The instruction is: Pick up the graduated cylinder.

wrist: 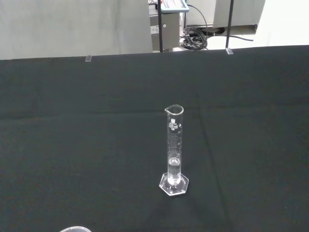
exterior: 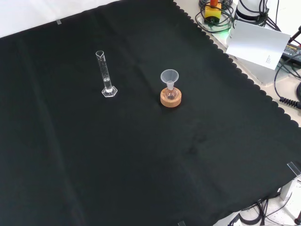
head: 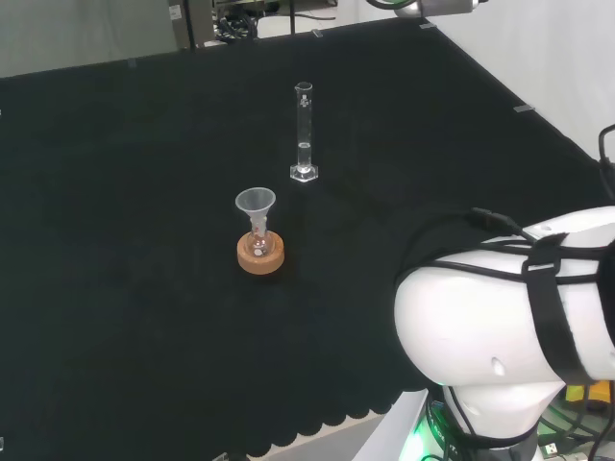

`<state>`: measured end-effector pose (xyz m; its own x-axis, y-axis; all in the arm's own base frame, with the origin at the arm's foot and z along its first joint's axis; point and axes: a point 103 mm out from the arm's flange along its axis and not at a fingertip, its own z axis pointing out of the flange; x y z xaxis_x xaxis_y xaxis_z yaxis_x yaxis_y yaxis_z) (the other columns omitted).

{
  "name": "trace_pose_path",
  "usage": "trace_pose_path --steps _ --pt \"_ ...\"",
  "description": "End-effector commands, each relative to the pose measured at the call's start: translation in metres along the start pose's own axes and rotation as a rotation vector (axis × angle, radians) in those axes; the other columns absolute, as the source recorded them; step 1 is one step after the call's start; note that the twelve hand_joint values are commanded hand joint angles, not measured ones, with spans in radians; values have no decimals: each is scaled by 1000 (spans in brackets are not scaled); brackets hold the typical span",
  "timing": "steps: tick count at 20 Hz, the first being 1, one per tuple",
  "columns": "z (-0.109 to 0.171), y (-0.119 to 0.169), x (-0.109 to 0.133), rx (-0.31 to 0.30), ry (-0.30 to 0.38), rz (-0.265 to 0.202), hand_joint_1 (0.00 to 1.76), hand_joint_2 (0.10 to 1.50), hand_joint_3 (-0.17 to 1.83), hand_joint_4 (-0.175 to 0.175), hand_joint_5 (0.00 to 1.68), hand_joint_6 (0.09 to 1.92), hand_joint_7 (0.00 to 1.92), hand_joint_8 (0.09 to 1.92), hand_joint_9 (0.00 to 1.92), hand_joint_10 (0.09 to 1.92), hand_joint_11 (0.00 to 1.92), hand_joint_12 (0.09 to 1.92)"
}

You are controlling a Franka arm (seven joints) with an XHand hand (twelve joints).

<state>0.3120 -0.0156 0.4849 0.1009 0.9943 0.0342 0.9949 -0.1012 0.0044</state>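
Note:
A clear graduated cylinder (head: 304,133) stands upright on its hexagonal foot on the black cloth, past the middle of the bench in the head view. In the front view the graduated cylinder (exterior: 106,75) is left of centre. The wrist view has the graduated cylinder (wrist: 174,150) standing upright some way off, with a little clear liquid near its bottom. Nothing touches it.
A small flask with a clear funnel (head: 256,206) in its neck sits on a cork ring (head: 260,254), nearer than the cylinder in the head view; the cork ring (exterior: 170,97) lies right of the cylinder in the front view. The arm's white link (head: 500,317) rises at the right. Cables and equipment (exterior: 263,37) lie beyond the cloth's scalloped edge.

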Motion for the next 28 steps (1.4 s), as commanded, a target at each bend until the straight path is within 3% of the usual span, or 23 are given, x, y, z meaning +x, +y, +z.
trace_pose_path --steps 1,8,15,21,28 --pt "24 17 -7 37 -13 45 135 1366 15 -24 262 87 26 498 457 87 42 1368" --pt "64 53 -40 38 22 72 188 1346 6 -28 258 87 40 501 466 87 57 1372" --pt "114 115 -62 35 68 41 306 1297 -18 -34 272 87 77 517 496 105 91 1376" --pt "158 169 -77 44 143 5 387 1274 -59 -43 305 87 105 575 333 546 77 1378" --pt "190 206 -87 59 169 -16 485 1229 -99 -40 323 87 130 603 351 638 144 1382"
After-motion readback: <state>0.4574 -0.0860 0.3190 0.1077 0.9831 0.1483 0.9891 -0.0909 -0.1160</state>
